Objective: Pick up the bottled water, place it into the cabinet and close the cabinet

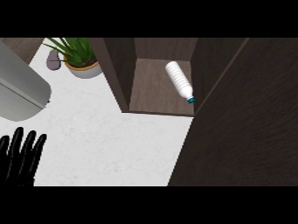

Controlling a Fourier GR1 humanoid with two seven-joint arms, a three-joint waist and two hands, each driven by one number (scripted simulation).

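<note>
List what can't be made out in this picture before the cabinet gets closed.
- Right hand: in no part of the head view; the cabinet door fills that side.
- Cabinet interior right of the bottled water: hidden behind the door's edge.
- Left hand: palm cut off by the view's lower edge; only straight fingers show.
- Grey appliance: cut off at the left edge.

Kitchen, white counter (pixel 112 140), dark cabinet (pixel 254 131), potted plant (pixel 77 54)

I have just 1 view, from my head, looking steeply down on the white counter (pixel 112 135). The open cabinet (pixel 161 94) fills the frame's upper middle, its door (pixel 254 131) close at right.
</note>
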